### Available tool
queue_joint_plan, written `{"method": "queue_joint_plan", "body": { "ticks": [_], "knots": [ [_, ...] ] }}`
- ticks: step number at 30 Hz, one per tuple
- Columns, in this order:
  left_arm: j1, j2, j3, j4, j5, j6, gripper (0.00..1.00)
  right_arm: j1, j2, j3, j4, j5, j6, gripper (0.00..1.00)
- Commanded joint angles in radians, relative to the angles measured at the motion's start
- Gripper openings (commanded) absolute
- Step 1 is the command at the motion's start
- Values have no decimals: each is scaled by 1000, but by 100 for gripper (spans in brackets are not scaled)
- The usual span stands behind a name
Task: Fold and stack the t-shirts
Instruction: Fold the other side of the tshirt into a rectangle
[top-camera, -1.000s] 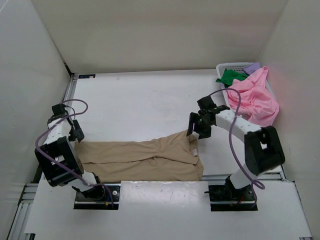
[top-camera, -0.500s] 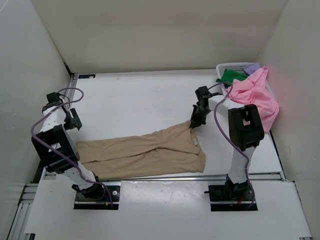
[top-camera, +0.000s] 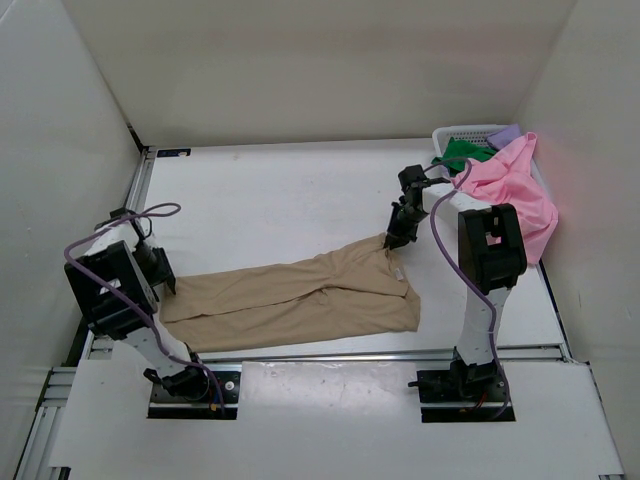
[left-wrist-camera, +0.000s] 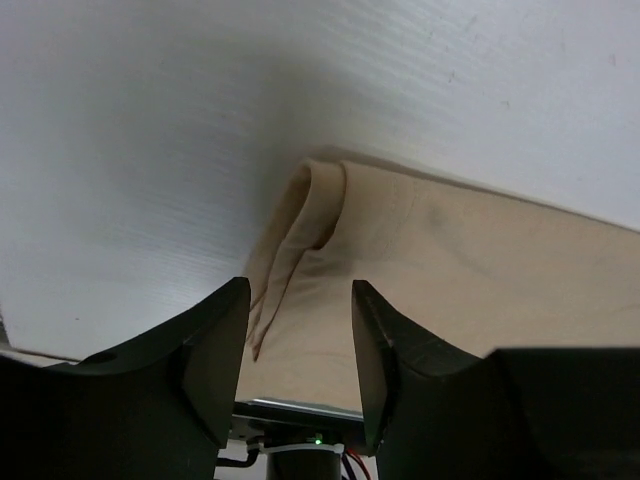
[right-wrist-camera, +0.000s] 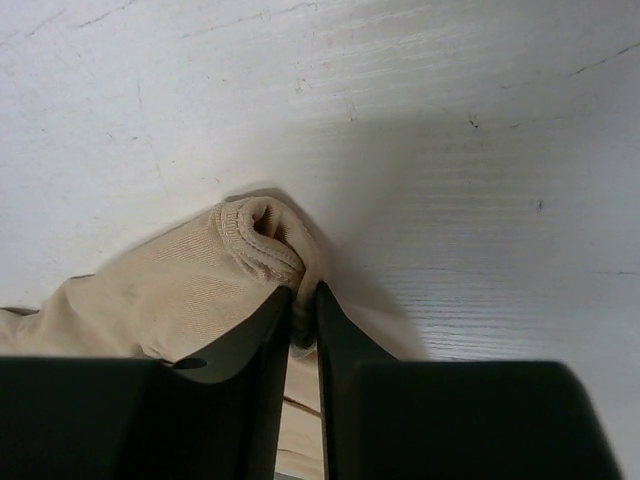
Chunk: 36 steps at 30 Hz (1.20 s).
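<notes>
Near table (top-camera: 280, 200) edge, tan trousers lie stretched left to right, far-right corner pinched by right claw (top-camera: 392, 238); left claw (top-camera: 163, 283) spread astride left hem. Step: flattening before fold. Next: left must clamp hem.

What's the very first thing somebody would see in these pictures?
The long tan pair of trousers lies stretched across the near side of the table. The right gripper pinches a bunched edge at its right end, and the left gripper is open over its left end. Next comes the bright pink t-shirt spilling from the white basket in the far right corner, beside a green t-shirt.
</notes>
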Motion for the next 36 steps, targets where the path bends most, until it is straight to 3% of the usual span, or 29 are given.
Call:
{"method": "queue_joint_plan", "body": {
  "ticks": [1,5,7,9,14,18,22,25,29,36],
  "knots": [
    [3,0,-4,53,17,0,56,5,-18,-21,-60,-3,-24,20],
    [3,32,-4,74,26,0,56,5,-36,-31,-70,17,-24,20],
    [3,51,-4,74,38,0,48,5,-36,-31,-70,17,-24,20],
    [3,63,-4,74,63,0,31,5,-36,-31,-79,17,-24,20],
    [3,54,6,74,75,0,24,5,-36,-22,-79,8,-24,20],
    [3,54,7,83,75,0,10,15,-36,-22,-79,-3,-33,21],
    [3,40,16,83,37,0,14,33,-47,-22,-79,-22,-53,28],
    [-15,8,16,83,14,0,41,42,-65,-31,-70,-22,-63,30],
    [-24,-12,16,97,-37,0,43,42,-65,-31,-61,-22,-63,30],
    [-67,-1,16,108,-61,0,35,42,-111,-56,-51,5,-72,42]
  ]
}}
